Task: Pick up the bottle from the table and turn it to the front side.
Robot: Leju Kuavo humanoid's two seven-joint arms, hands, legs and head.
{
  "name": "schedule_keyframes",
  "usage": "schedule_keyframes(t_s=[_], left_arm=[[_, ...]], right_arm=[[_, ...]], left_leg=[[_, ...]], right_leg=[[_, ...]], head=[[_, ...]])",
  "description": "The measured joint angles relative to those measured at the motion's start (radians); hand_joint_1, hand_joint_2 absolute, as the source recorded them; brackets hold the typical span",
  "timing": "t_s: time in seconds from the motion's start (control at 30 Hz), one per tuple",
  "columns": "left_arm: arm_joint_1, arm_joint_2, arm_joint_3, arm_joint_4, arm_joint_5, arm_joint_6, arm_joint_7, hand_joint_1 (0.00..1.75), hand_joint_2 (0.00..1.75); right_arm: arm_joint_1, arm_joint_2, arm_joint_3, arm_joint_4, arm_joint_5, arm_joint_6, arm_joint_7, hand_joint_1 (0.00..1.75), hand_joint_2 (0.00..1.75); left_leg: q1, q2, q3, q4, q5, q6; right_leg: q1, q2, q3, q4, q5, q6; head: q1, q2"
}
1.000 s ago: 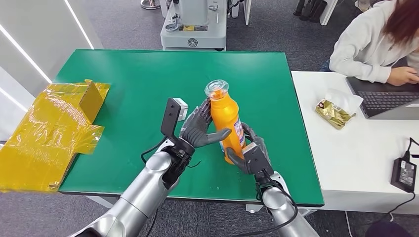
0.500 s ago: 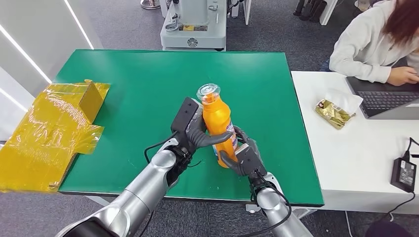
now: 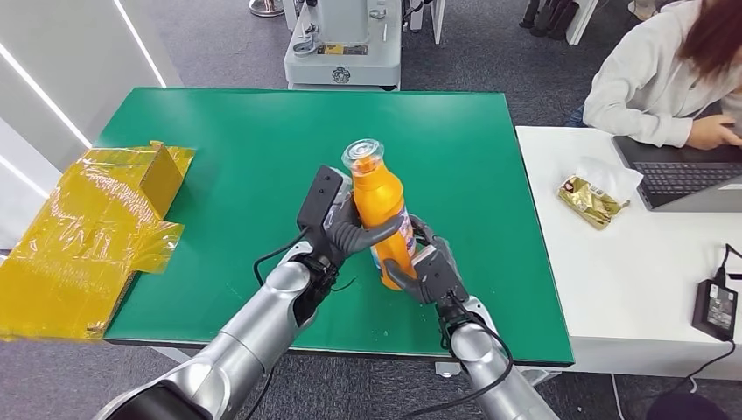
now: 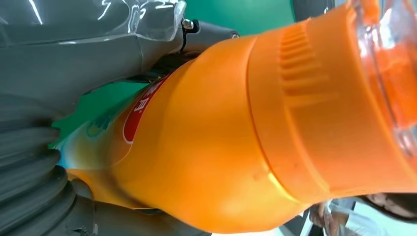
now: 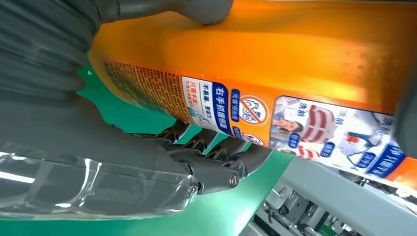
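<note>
Bottle [image 3: 388,223] sits upright between your hands above green table [image 3: 219,140]: left hand [image 3: 346,232] grasps its middle, right hand [image 3: 429,273] grips its base.

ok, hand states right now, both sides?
Left hand: holding the orange bottle around its upper body.
Right hand: holding the same bottle near its base.

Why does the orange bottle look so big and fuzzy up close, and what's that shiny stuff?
Left wrist view: the bottle sits so near the lens that it looks huge and soft, and its clear cap is blurred. Right wrist view: the label is sharper, with bright glare on the clear cover. Head view: evenly lit, sharp.
</note>
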Motion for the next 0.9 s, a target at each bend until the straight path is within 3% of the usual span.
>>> schedule_keyframes(t_s=[0.13, 0.33, 0.5, 0.7, 0.8, 0.9], left_arm=[[0.004, 0.005, 0.007, -0.013, 0.008, 0.000, -0.012, 1.75, 1.75], [0.004, 0.038, 0.030, -0.062, -0.053, 0.058, -0.076, 1.75, 1.75], [0.000, 0.097, 0.032, -0.099, -0.241, 0.206, -0.133, 1.75, 1.75], [-0.023, 0.239, 0.023, -0.114, -0.829, 0.653, -0.114, 1.75, 1.75], [-0.023, 0.290, 0.023, -0.114, -1.096, 0.737, -0.023, 1.75, 1.75], [-0.007, 0.335, 0.037, -0.125, -1.450, 0.753, 0.111, 1.75, 1.75]], right_arm=[[0.006, 0.000, 0.000, -0.005, 0.007, -0.009, -0.009, 0.02, 1.75], [0.070, -0.001, -0.003, -0.045, 0.030, -0.020, -0.004, 0.00, 1.75], [0.110, -0.009, -0.012, -0.080, 0.030, -0.021, -0.005, 0.00, 1.75], [0.184, -0.037, -0.032, -0.174, 0.030, -0.012, -0.005, 0.00, 1.75], [0.199, -0.045, -0.035, -0.206, 0.030, -0.004, -0.004, 0.00, 1.75], [0.217, -0.050, -0.036, -0.233, 0.030, -0.006, -0.005, 0.00, 1.75]], left_leg=[[0.000, 0.000, 0.000, 0.000, 0.000, 0.000], [0.000, 0.000, 0.000, 0.000, 0.000, 0.000], [0.000, 0.001, 0.000, 0.000, 0.000, 0.000], [0.000, 0.002, 0.001, -0.001, 0.000, 0.000], [0.001, 0.002, 0.000, -0.001, 0.000, 0.000], [0.000, 0.003, 0.001, -0.001, 0.000, 0.000]], right_leg=[[0.000, 0.000, 0.000, 0.000, 0.000, 0.000], [0.000, 0.000, 0.000, 0.000, 0.000, 0.000], [0.000, 0.001, 0.000, 0.000, 0.000, 0.000], [0.000, 0.003, -0.001, 0.001, 0.000, -0.001], [0.000, 0.003, -0.001, 0.001, 0.000, -0.001], [0.000, 0.004, -0.001, 0.000, 0.000, -0.001]], head=[[0.000, 0.000], [0.000, 0.000], [0.000, 0.000], [0.000, 0.000], [0.000, 0.000], [0.000, 0.000]])
